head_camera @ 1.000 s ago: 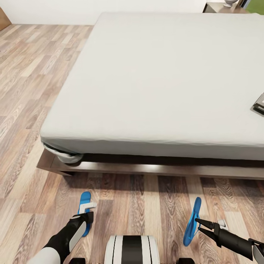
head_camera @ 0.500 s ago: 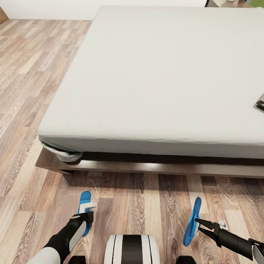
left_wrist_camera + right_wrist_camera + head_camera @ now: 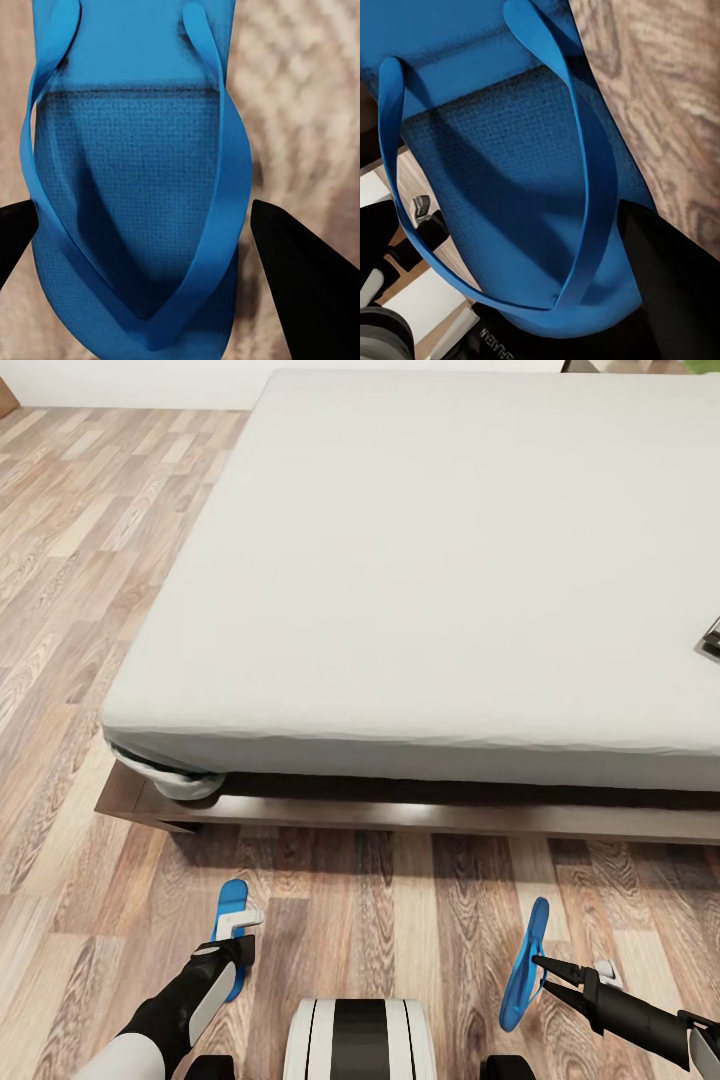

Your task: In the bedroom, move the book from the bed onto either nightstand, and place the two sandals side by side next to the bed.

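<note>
The bed point(image 3: 450, 560), a grey mattress on a dark frame, spans the head view ahead of me. Only a corner of the book point(image 3: 712, 638) shows on the mattress at the picture's right edge. My left gripper point(image 3: 236, 948) points down over a blue sandal point(image 3: 231, 905) that lies flat; in the left wrist view its fingertips point(image 3: 281, 240) press the two side edges of that sandal point(image 3: 135, 187). My right gripper point(image 3: 541, 972) is shut on the other blue sandal point(image 3: 524, 965), held on edge above the floor. That sandal point(image 3: 510, 150) also appears close up in the right wrist view. Only a sliver of the nightstand is in view.
Wood-plank floor point(image 3: 400, 900) lies between my base point(image 3: 358, 1040) and the bed's dark frame rail point(image 3: 400, 815). The floor continues along the bed's left side to the white wall point(image 3: 130, 385).
The picture has shifted: the bed sits slightly higher and the book has slid further out of frame. Both arms and both sandals keep their places in the view.
</note>
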Motion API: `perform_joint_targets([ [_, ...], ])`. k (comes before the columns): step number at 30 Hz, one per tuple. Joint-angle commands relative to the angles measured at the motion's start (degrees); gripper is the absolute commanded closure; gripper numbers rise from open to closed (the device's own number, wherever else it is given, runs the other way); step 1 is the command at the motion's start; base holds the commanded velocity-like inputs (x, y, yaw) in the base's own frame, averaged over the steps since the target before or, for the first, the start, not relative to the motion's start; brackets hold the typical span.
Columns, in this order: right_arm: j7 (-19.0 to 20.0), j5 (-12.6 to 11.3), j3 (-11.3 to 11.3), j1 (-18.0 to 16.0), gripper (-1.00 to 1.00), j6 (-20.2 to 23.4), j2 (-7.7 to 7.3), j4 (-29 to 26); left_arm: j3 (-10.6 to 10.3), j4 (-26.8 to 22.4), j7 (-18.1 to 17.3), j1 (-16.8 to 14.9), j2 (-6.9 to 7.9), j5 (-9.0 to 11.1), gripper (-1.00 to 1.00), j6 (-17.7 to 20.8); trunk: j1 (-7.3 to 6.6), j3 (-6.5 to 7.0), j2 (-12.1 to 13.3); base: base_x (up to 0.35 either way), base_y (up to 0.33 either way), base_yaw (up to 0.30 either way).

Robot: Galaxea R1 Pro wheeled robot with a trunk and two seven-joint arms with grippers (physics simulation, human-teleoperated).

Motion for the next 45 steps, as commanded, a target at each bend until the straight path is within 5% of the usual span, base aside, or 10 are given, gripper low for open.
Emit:
perform_joint_targets([
  [1,0.26,0.33,-0.39,-0.03,1.0,0.61,0.03,-0.02,-0.61,0.55,0.31,-0.01,0.13,1.63,1.0,0.15,0.03,-0.03,0.0,0.0,0.0,0.0],
  [45,0.26,0.33,-0.4,-0.03,1.0,0.61,0.03,-0.02,-0.61,0.46,0.33,-0.01,0.13,1.63,1.0,0.24,-0.08,0.86,0.05,0.0,0.0,0.0],
])
